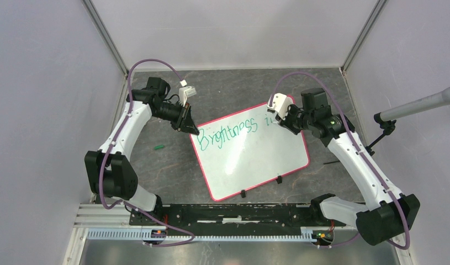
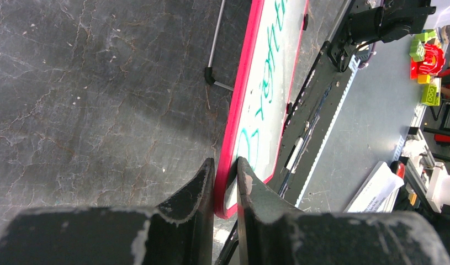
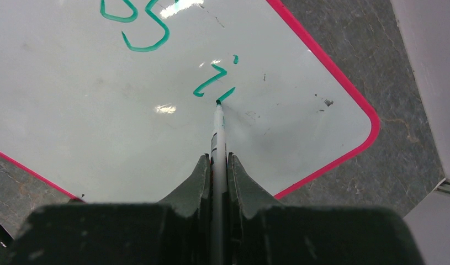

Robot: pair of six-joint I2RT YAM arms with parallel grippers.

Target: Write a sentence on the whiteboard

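At your far left, the left arm (image 1: 123, 132) reaches in over the dark, cracked desk (image 1: 156, 171), and a small green object (image 1: 159, 147) lies on the desk just beside it, apart from everything else. The left fingers (image 2: 203, 182) are closed on the whiteboard (image 1: 255, 163), pinching its red-pink rim at the far-left corner, one finger on each face of the board. The whiteboard lies in the middle of the desk between your two arms, turned at an angle, with two small black clips (image 1: 243, 194) along its near edge. The sentence (image 1: 228, 134) runs in green along the board's far edge; so far you can read "Brightness", then an "i" with its dot, then one short fresh stroke. Further right, the right fingers (image 3: 200, 176) are clamped tight on the marker (image 3: 217, 127), which sticks straight out between them. Its green tip touches the board at the low end of that short stroke, just right of the "i" and near the board's far-right corner. At the far right, a grey rod (image 1: 421, 104) pokes in from the wall above the right arm (image 1: 360, 160).
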